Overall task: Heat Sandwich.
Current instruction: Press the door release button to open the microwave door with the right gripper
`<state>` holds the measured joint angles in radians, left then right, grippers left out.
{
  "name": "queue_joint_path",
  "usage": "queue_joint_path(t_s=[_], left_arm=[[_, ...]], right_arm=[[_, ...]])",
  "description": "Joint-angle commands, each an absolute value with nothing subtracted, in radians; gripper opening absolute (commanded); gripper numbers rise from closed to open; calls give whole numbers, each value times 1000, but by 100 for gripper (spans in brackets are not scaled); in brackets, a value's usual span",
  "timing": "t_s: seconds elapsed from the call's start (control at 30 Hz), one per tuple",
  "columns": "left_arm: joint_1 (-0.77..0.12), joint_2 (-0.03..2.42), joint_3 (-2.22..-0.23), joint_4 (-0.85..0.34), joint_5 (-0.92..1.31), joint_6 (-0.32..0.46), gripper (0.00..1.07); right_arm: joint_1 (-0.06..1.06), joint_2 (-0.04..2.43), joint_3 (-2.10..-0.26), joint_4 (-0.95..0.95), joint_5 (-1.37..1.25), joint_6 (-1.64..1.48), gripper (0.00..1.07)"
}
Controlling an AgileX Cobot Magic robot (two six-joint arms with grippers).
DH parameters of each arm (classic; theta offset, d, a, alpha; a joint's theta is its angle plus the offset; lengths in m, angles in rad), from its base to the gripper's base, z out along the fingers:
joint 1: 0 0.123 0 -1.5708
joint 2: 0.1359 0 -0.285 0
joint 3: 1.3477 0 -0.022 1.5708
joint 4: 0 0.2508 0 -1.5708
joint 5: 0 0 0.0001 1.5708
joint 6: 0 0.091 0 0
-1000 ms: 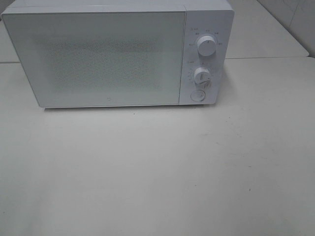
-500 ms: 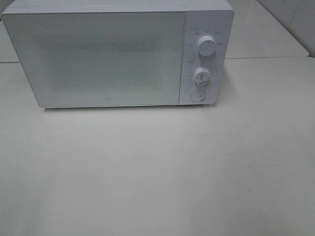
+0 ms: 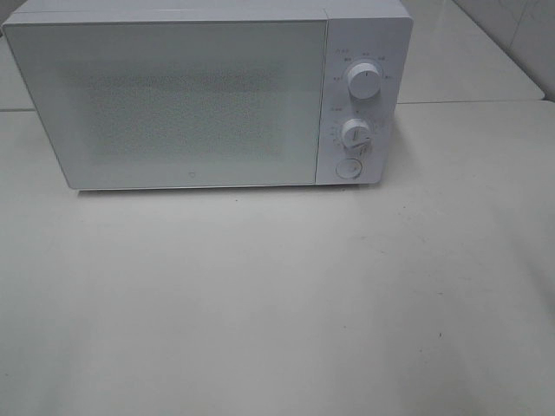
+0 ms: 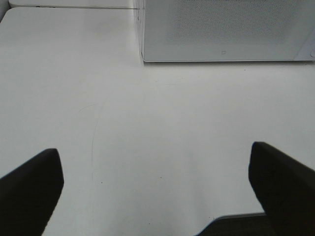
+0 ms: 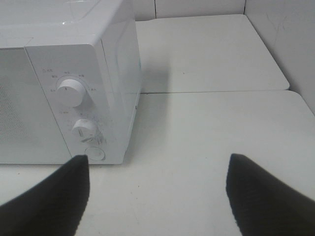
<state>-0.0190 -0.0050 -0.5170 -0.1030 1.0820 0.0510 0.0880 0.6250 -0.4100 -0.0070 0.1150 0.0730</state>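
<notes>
The sandwich is out of view in every frame. A white microwave [image 3: 199, 95] stands at the back of the white table [image 3: 277, 295] with its door shut; it has two dials [image 3: 365, 80] and a round button [image 3: 348, 169] on the right panel. My left gripper [image 4: 155, 187] is open and empty over bare table in front of the microwave's lower left corner [image 4: 143, 58]. My right gripper [image 5: 157, 189] is open and empty, facing the microwave's control panel [image 5: 78, 118]. Neither gripper shows in the exterior high view.
A seam between table tops runs behind the microwave [image 5: 211, 91]. A wall rises at the far right [image 5: 290, 44]. Bare table lies in front of the microwave.
</notes>
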Motion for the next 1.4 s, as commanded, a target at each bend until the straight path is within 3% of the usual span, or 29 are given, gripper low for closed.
queue_joint_path(t_s=[0.03, 0.47, 0.7, 1.4], left_arm=[[-17, -10, -514, -111, 1069, 47, 97], [-17, -10, -514, -111, 1069, 47, 97], [-17, -10, -514, -111, 1069, 47, 97], [-17, -10, -514, -111, 1069, 47, 97]], right_arm=[[82, 728, -408, -11, -40, 72, 76], [82, 1123, -353, 0, -534, 51, 76], [86, 1304, -308, 124, -748, -68, 76], [506, 1634, -307, 565, -1072, -204, 76]])
